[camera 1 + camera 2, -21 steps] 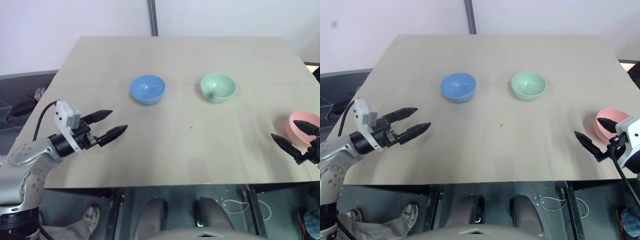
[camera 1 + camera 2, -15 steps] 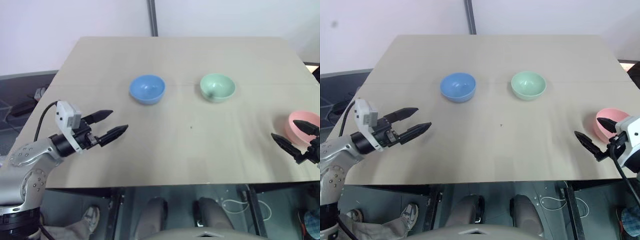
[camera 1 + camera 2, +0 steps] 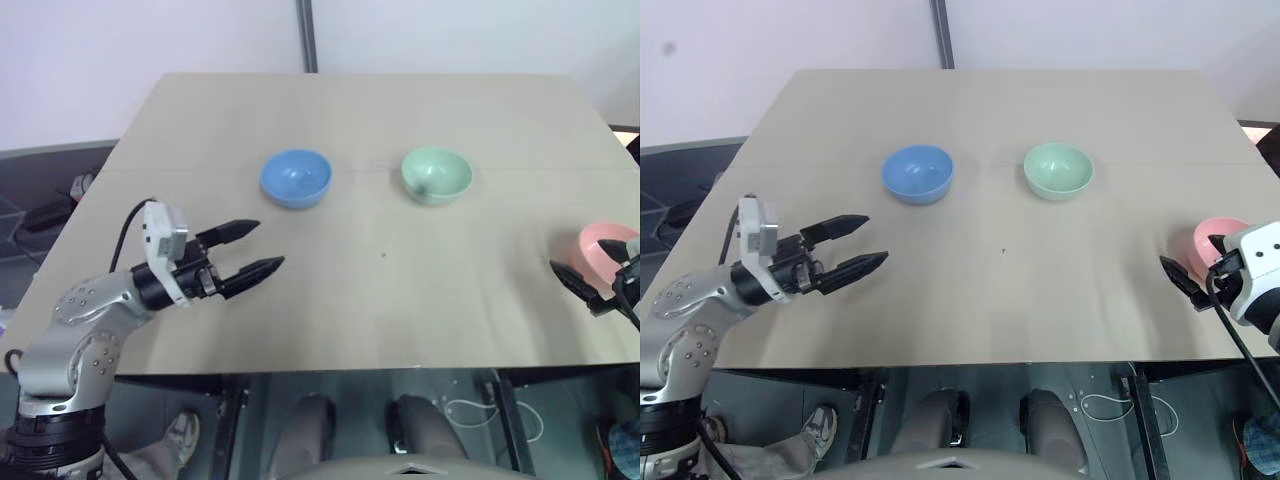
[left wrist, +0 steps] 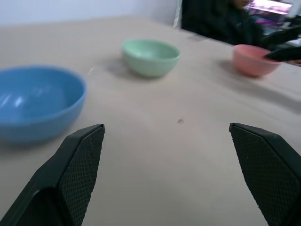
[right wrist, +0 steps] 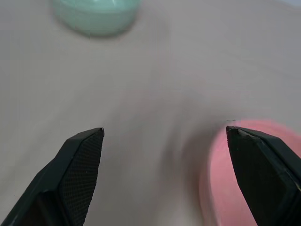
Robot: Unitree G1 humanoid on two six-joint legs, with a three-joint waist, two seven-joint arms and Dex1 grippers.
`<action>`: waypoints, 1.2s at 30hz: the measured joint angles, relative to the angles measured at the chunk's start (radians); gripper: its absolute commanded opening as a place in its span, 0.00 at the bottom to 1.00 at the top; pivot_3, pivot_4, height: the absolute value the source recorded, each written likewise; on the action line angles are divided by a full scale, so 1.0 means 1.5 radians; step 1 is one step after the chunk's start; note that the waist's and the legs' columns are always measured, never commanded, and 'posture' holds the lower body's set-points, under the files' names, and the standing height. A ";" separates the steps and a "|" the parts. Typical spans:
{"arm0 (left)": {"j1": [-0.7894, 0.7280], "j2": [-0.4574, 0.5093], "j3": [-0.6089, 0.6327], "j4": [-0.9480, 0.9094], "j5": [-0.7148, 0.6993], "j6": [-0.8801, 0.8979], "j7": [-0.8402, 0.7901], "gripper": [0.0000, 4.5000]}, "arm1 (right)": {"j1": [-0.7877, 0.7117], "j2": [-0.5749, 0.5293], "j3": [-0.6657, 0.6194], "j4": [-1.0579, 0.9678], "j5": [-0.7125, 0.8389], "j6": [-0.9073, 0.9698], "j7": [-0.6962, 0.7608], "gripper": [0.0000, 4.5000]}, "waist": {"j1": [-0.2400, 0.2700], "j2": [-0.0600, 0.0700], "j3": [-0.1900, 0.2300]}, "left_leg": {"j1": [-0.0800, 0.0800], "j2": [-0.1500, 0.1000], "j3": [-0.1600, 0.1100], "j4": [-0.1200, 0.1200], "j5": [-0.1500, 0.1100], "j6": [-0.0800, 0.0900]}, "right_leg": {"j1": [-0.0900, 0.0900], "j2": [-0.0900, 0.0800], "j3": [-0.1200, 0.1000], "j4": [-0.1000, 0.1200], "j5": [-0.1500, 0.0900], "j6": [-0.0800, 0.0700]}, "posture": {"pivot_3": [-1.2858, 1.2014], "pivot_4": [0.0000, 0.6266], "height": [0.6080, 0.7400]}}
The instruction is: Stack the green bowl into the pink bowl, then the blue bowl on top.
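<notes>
Three bowls sit apart on the tan table (image 3: 350, 330), none stacked yet. Farthest left, the left gripper (image 3: 252, 250) has pushed forward and inward over the table compared with a moment ago — its two black fingers spread wide and holding nothing, pointing roughly toward the middle. Just beyond it stands the blue bowl (image 3: 295, 178), upright and untouched. To the right of that, well apart, the green bowl (image 3: 436, 175) rests in the same far row, also upright. Out at the right edge the pink bowl (image 3: 605, 250) sits nearer the front, and the right gripper (image 3: 1196, 268) hovers at it, jaws wide and empty, one finger over the bowl's rim and the other on the table side; it has drawn back slightly toward the edge. My guess is the right arm is the one starting to work — though the left is heading nearer the blue bowl than the green one, which should go first into the pink.
</notes>
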 measured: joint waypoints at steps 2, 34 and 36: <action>-0.011 -0.006 -0.022 -0.003 -0.030 0.000 -0.040 1.00 | -0.034 -0.007 0.027 0.039 -0.010 0.024 -0.002 1.00 | -0.002 0.000 0.000 | 0.000 0.000 0.000 0.000 0.000 0.000 | 0.000 0.000 0.000 0.000 0.000 0.000 | 0.52 0.24 1.00; 0.058 -0.027 0.007 0.033 -0.023 -0.037 -0.053 1.00 | -0.251 0.171 0.520 0.013 -0.215 -0.016 -0.050 0.54 | 0.000 0.001 0.004 | -0.003 0.000 -0.002 0.006 0.000 -0.001 | -0.001 -0.001 -0.002 0.001 0.000 0.000 | 0.52 0.24 1.00; 0.059 -0.027 0.010 0.030 -0.024 -0.037 -0.049 1.00 | -0.263 0.174 0.522 0.014 -0.223 -0.011 -0.048 0.74 | -0.001 0.001 0.004 | -0.003 0.000 -0.003 0.006 0.000 -0.001 | -0.001 0.000 -0.002 0.001 0.000 0.000 | 0.52 0.24 1.00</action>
